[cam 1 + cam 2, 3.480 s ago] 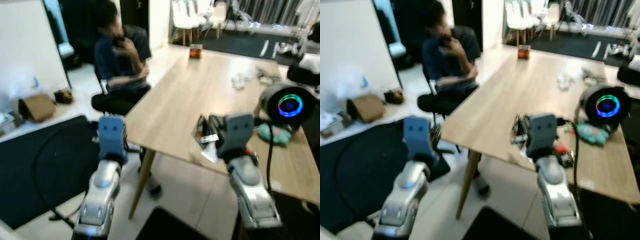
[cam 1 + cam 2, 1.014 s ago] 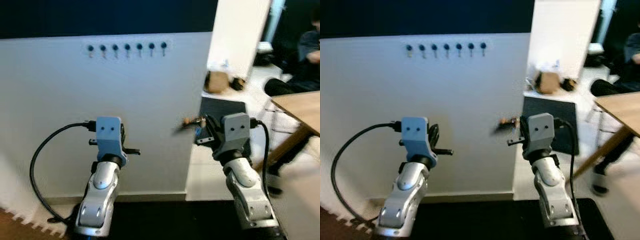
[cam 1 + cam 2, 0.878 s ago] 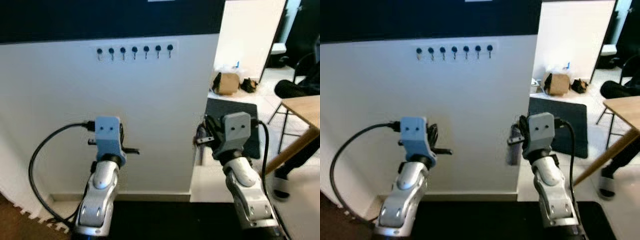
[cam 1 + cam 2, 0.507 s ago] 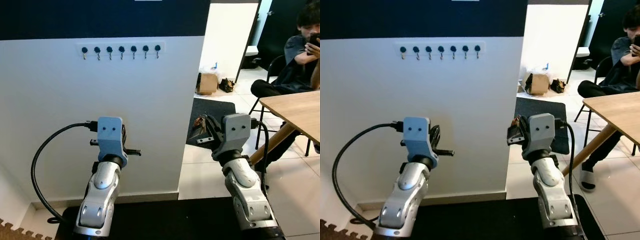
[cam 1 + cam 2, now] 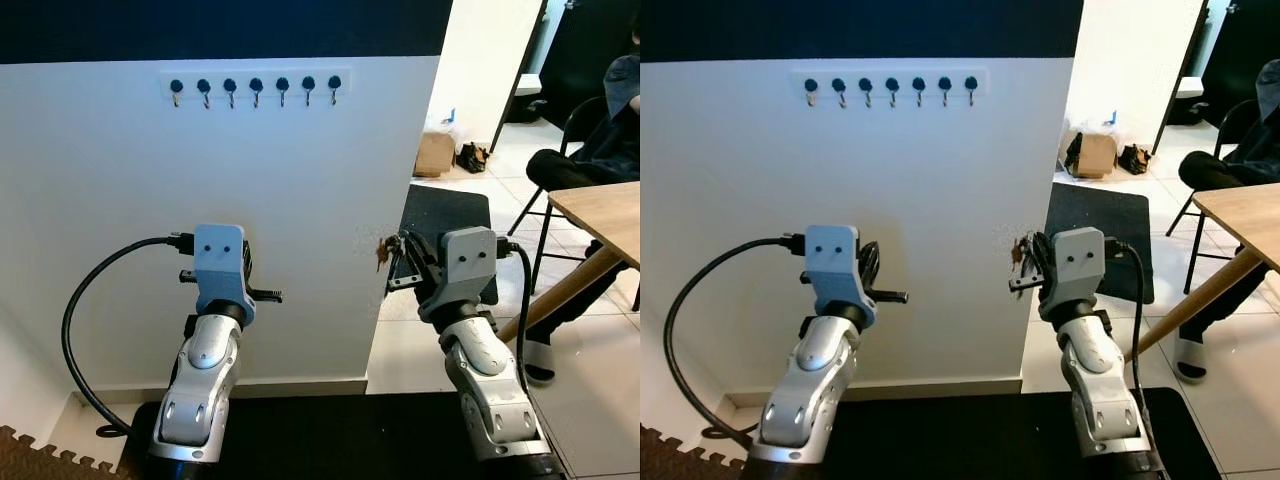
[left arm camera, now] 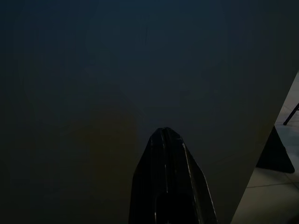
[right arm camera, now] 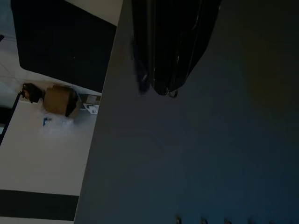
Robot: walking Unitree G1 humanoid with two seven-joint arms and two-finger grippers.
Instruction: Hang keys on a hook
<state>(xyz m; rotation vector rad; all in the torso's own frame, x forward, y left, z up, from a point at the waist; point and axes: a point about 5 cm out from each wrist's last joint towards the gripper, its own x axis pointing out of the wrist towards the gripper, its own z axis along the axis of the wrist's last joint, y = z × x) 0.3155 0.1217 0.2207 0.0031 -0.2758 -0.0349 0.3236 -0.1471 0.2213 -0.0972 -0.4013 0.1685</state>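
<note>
A row of several small black hooks (image 5: 255, 86) is mounted high on a white wall (image 5: 120, 180) in front of me. My right gripper (image 5: 396, 264) is raised at mid-height, well below the hooks and off to their right. It is shut on a small bunch of keys (image 5: 382, 250), which also shows as a dark bunch (image 7: 159, 83) against the wall in the right wrist view. My left gripper (image 5: 264, 295) is held up near the wall, below the hooks. Its fingers (image 6: 164, 140) are shut together with nothing between them.
The wall ends at a corner (image 5: 400, 200) just behind my right gripper. Beyond it lie a dark mat (image 5: 445, 215) and a cardboard box (image 5: 435, 152). A wooden table (image 5: 600, 215) and a seated person (image 5: 600, 140) are on the right. A black floor mat (image 5: 330, 435) lies below.
The view has turned from the table to the hook wall, then drawn slightly closer, so the hooks look a little larger. The keys stay in my right gripper; both arms keep their pose.
</note>
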